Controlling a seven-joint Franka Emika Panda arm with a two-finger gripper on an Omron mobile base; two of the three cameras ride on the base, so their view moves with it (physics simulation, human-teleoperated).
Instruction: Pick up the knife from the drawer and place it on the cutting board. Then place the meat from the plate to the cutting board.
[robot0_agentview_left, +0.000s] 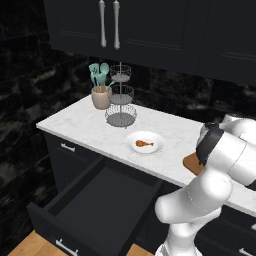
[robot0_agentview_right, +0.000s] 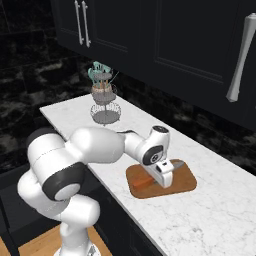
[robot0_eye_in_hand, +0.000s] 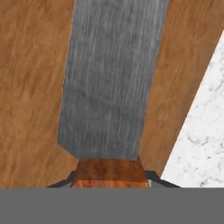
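Small orange-handled, grey-bladed knife (robot0_eye_in_hand: 107, 87) is lying low over the reddish-brown wooden cutting board (robot0_agentview_right: 182, 181); drumstick-shaped meat (robot0_agentview_left: 144, 144) is sitting on the round white plate (robot0_agentview_left: 156, 138); black drawer (robot0_agentview_left: 75, 207) is hanging open.

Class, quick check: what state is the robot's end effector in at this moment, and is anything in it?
End effector: closed on the knife by its handle, low over the cutting board.

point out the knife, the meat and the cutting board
knife (robot0_eye_in_hand: 107, 83), hand view, middle of the grey blade
meat (robot0_agentview_left: 144, 144), left base view, its orange-brown body on the plate
cutting board (robot0_agentview_right: 184, 179), right base view, bare wood near its right end
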